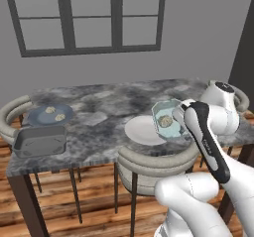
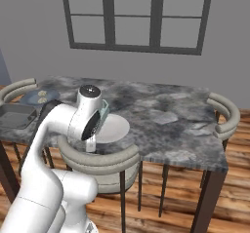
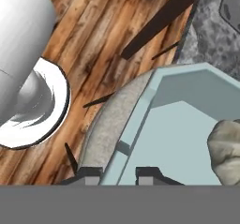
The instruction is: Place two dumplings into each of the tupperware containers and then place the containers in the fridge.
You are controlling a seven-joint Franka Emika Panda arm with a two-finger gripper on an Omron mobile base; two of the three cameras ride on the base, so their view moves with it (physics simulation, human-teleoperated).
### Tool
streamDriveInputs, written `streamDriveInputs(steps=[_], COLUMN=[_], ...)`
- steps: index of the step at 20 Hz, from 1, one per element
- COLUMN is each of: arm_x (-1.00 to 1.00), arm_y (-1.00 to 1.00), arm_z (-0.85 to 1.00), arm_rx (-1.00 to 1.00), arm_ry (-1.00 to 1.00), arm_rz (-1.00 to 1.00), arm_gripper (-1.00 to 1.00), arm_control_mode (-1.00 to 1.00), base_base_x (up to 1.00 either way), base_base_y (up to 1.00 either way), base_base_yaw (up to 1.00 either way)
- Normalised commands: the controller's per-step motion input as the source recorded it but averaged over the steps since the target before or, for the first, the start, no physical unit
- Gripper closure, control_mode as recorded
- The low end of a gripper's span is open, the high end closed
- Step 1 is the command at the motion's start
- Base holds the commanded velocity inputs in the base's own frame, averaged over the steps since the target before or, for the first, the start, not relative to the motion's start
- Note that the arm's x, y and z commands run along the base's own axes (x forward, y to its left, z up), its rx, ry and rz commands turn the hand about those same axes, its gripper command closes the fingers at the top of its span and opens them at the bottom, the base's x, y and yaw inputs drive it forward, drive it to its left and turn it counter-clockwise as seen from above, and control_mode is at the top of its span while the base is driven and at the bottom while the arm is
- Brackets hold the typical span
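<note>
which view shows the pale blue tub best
The left base view: the pale blue tub shows mostly there, lifted and tilted over the white plate, a dumpling inside. The hand view gives a close crop of one corner, rim clamped by the gripper. In the right base view the arm hides most of it.

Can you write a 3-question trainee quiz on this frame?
1. True or false: the gripper is shut on the pale blue-teal container's rim.
2. Where do two dumplings lie? A) blue-grey plate B) dark grey container C) white plate
3. Fill in: the teal container is tilted and lifted above the ____ plate.

Key: 1 true; 2 A; 3 white
</note>
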Motion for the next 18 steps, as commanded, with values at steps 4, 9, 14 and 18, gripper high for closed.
streamDriveInputs(steps=[4,9,14,18], arm_x=[-0.38,-0.34,-0.26,0.0], arm_y=[0.0,0.0,0.0,0.0], arm_z=[-0.48,-0.03,0.0,0.0], arm_rx=[0.04,0.12,0.09,0.0], arm_ry=[0.08,0.0,-0.02,0.0], arm_rz=[0.13,0.11,0.07,0.0], arm_gripper=[1.0,1.0,1.0,1.0], arm_control_mode=[-1.0,-1.0,-1.0,1.0], base_base_x=[0.0,0.0,0.0,-0.55], base_base_y=[0.0,0.0,0.0,0.0], base_base_yaw=[0.0,0.0,0.0,0.17])
